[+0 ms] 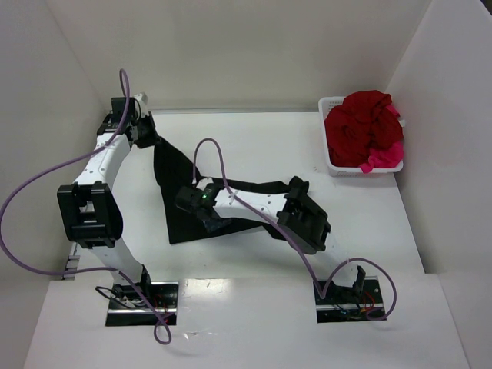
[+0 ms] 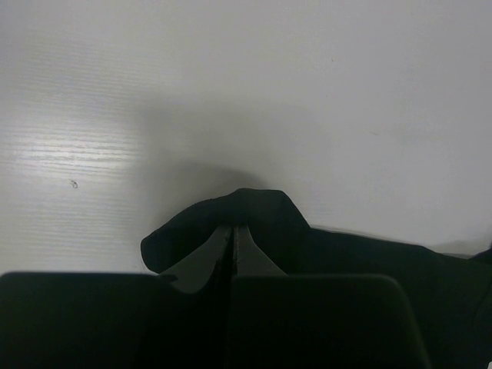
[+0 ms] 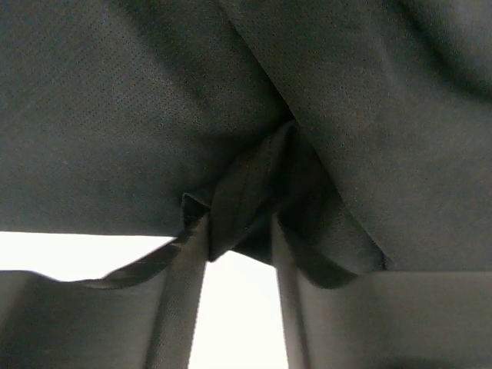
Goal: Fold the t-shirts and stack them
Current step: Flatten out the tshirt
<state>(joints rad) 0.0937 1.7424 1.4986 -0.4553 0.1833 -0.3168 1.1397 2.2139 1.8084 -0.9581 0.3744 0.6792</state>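
Observation:
A black t-shirt (image 1: pixel 174 207) lies spread on the white table, stretched from the far left toward the middle. At the shirt's far-left corner, my left gripper (image 1: pixel 146 137) is shut on a bunched edge of the black cloth (image 2: pixel 261 206), the jaws pressed together (image 2: pixel 233 229). My right gripper (image 1: pixel 187 201) sits low over the shirt's middle. Its fingers stand apart, with a raised fold of the black shirt (image 3: pixel 115 115) between the tips (image 3: pixel 238 219) and white table showing through the gap below. Dark red t-shirts (image 1: pixel 363 123) and a bright pink one (image 1: pixel 386 158) are heaped at the far right.
A white plastic basket (image 1: pixel 329 164) at the back right holds the red and pink heap. White walls close in the table on the left, back and right. Both arm bases are bolted at the near edge.

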